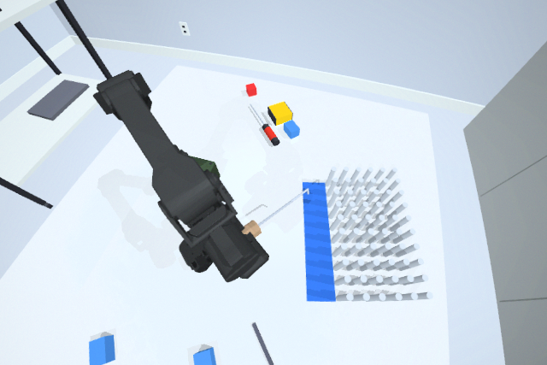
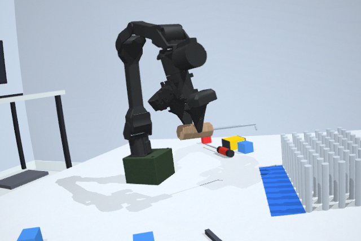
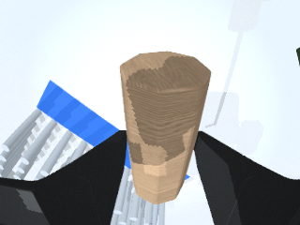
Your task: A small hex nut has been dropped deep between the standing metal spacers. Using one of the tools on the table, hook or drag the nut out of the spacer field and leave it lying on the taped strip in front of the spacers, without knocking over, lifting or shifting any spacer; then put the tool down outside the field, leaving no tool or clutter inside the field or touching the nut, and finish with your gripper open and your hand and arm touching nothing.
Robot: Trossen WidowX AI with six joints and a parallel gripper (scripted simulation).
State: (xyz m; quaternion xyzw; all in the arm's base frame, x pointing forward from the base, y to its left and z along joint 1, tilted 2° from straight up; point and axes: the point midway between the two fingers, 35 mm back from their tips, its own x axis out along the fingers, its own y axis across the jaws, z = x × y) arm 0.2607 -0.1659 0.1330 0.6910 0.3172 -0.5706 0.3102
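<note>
My gripper (image 2: 194,128) (image 3: 160,137) is shut on the wooden handle of the hook tool (image 1: 251,228) (image 2: 183,132) (image 3: 159,108), held well above the table. The thin metal shaft points toward the spacers, and its small bent tip (image 1: 308,191) (image 2: 256,127) appears over the far end of the blue taped strip in the top view. The blue taped strip (image 1: 317,241) (image 2: 281,191) (image 3: 80,114) lies in front of the standing metal spacers (image 1: 373,232) (image 2: 325,185) (image 3: 42,141). The spacers stand upright in rows. The hex nut cannot be made out in any view.
A red-handled screwdriver (image 1: 270,133) (image 2: 225,150) lies near a yellow block (image 1: 280,112) (image 2: 233,142), a blue block (image 1: 291,129) (image 2: 245,147) and a red cube (image 1: 251,90) (image 2: 206,139). A dark bar (image 1: 262,343) (image 2: 212,235) and two more blue blocks lie toward the near edge.
</note>
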